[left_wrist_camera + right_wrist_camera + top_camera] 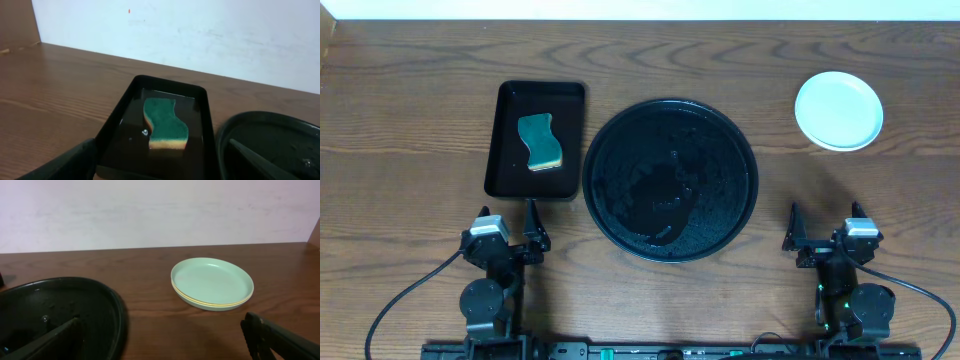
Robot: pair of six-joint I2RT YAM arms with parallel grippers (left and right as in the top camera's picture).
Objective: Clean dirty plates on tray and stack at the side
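Brown wood-grain table (410,100) fills the overhead view, with a strip of white wall (640,8) along the far edge; a big round black tray (670,180) sits in the middle, its floor wet and speckled with droplets, with no plate on it; just left of it, almost touching its rim, lies a smaller rectangular tray (510,150) with a green sponge (540,142) in it; the plates (838,110) are stacked on bare wood at the far right, well apart from the round tray; the left gripper (508,225) hangs at the near left and the right gripper (823,228) at the near right, each with its jaws spread wide and nothing between them.

From the left wrist, the white wall stands behind the table; the rectangular tray lies straight ahead, shiny with water, the sponge flat inside it with its green face up and a yellow layer along the near edge; the round tray's rim curves in at the right; the two dark fingers (70,165) show at the bottom corners, far apart and empty.

From the right wrist, the stack sits on the wood to the right of the round tray, apart from it; the top plate is mint green, with a thin yellow edge just under its rim; the fingers (280,340) stand wide apart at the near edge, gripping nothing.
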